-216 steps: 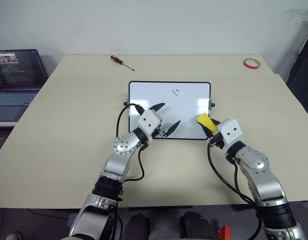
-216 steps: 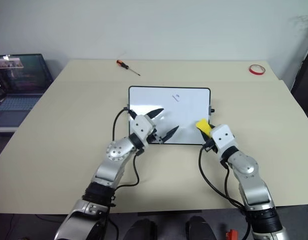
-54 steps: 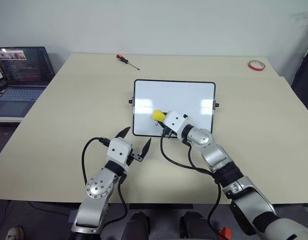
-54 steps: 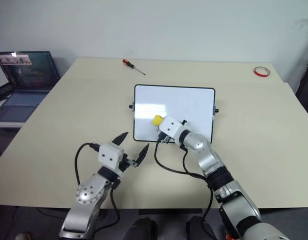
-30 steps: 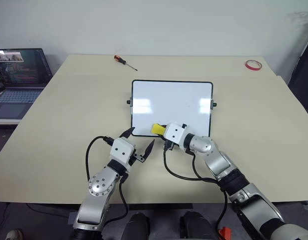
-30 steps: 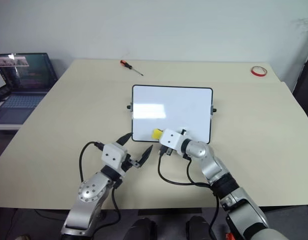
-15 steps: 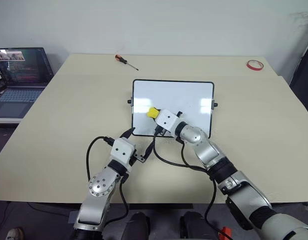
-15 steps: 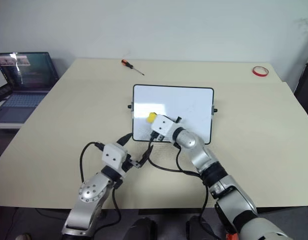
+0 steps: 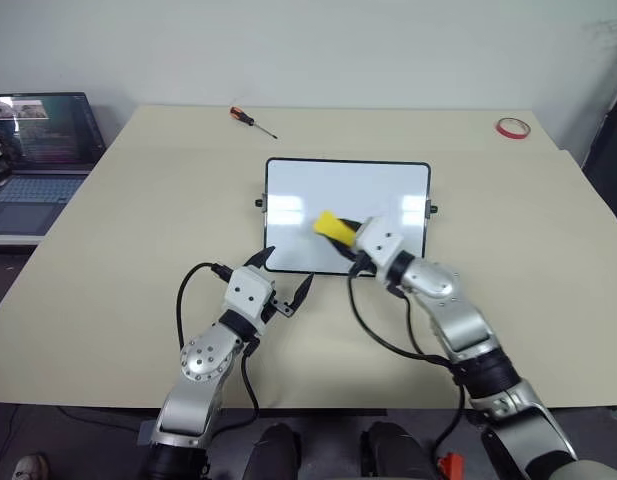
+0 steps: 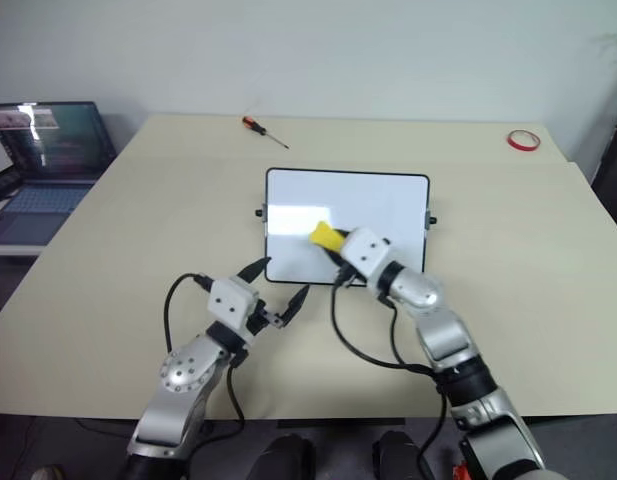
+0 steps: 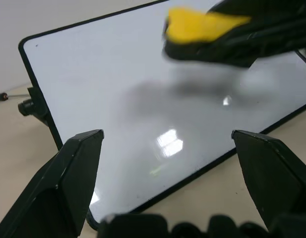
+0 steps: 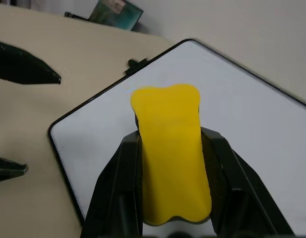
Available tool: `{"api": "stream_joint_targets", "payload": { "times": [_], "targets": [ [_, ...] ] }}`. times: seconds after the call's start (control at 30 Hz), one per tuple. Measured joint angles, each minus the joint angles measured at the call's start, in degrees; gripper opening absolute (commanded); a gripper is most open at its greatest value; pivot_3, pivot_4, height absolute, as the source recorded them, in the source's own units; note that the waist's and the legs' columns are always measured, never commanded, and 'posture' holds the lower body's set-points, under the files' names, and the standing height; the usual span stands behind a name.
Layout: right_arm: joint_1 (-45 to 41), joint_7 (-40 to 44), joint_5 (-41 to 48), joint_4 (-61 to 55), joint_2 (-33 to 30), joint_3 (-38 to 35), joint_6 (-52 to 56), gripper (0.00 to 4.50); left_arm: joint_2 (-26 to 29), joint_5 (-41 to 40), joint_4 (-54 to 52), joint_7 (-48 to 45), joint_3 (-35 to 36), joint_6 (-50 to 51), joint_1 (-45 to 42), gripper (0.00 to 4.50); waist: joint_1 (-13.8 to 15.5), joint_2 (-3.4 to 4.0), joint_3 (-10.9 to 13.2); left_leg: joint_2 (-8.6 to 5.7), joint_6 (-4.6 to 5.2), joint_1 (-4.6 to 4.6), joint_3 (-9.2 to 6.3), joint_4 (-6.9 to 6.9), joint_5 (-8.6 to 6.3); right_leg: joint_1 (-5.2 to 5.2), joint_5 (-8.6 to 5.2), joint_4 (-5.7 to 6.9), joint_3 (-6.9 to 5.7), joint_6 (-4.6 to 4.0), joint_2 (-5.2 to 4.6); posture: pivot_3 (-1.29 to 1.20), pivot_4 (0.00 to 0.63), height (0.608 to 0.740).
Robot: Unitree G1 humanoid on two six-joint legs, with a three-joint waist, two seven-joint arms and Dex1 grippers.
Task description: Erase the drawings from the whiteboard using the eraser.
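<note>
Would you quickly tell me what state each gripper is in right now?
Left gripper: open, holding nothing, by the whiteboard's near edge.
Right gripper: shut on the eraser, over the whiteboard.

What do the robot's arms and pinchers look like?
Both arms are shiny silver metal with round joints and black bands nearer the body. Each ends in a white boxy wrist block, and a thin black cable loops out from each one. The left tool and right tool each have two black fingers; the left fingers are broad at the base and taper to pointed tips.
</note>
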Motion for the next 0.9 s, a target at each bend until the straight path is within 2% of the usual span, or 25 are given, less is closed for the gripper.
{"api": "stream_joint_targets", "payload": {
  "times": [0.23,0.47,0.6,0.73,0.9],
  "targets": [
    [9.62,-5.21,-1.25,-17.07,-4.6,-8.66,18.23,1.23,0.22,-5.71,11.46,-13.29,-3.07,-1.13,-13.33,4.5,-0.03,0.01,0.01,-0.01,0.0,-0.05,0.01,-0.02,0.0,-0.01,0.0,-0.09,-0.02,0.0,0.03,0.0,0.15,0.74],
    [15.22,-10.86,-2.62,-28.17,-4.62,-16.23,38.38,1.23,-3.34,-8.61,20.25,-25.75,-7.56,-3.65,-23.17,4.5,-0.39,0.01,0.02,0.0,0.0,-0.06,0.07,-0.03,0.0,-0.01,-0.01,-0.16,0.07,0.02,0.15,0.0,0.15,0.74],
    [17.1,-13.3,-2.36,-32.46,-3.03,-20.07,47.63,1.23,-4.58,-10.01,23.75,-32.52,-9.54,-3.65,-26.68,4.5,-0.32,0.02,0.02,0.01,0.01,-0.06,0.05,-0.03,0.0,0.0,-0.01,-0.16,0.07,0.02,0.39,0.0,0.15,0.74],
    [18.47,-15.48,-1.1,-33.9,2.24,-24.61,55.7,1.23,-4.5,-10.34,26.44,-39.44,-11.83,-3.08,-29.76,4.5,-0.4,0.02,0.02,0.0,0.01,-0.05,0.08,-0.03,0.0,0.0,-0.02,-0.16,0.1,0.02,0.4,0.0,0.15,0.74],
    [18.21,-17.3,0.4,-33.95,4.34,-28.25,60.23,1.23,-4.73,-10.28,28.95,-43.48,-13.27,-2.49,-30.34,4.5,-0.42,0.05,0.03,0.01,0.01,-0.06,0.06,-0.03,0.0,-0.01,-0.02,-0.16,0.09,0.02,0.42,0.0,0.15,0.74]
  ]
}}
